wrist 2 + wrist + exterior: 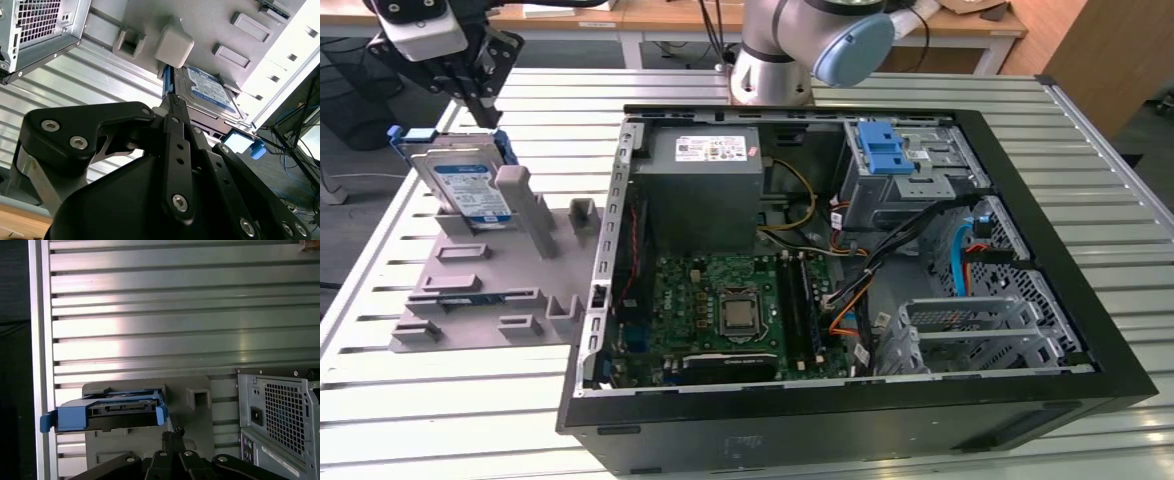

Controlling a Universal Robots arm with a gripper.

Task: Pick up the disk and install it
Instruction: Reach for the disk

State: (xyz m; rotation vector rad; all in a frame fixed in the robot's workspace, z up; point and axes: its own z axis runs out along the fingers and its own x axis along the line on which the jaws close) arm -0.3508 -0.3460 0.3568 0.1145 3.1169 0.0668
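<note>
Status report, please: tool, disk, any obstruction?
Tool shut, just over the disk. Disk upright in grey holder, outside the computer case. No obstruction seen.

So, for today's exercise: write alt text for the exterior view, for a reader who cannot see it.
A black gripper, jaws shut, hangs just above the disk, which stands on edge in a grey holder on a slatted metal table. To the exterior view's right of the holder lies an open computer case, motherboard exposed.
</note>
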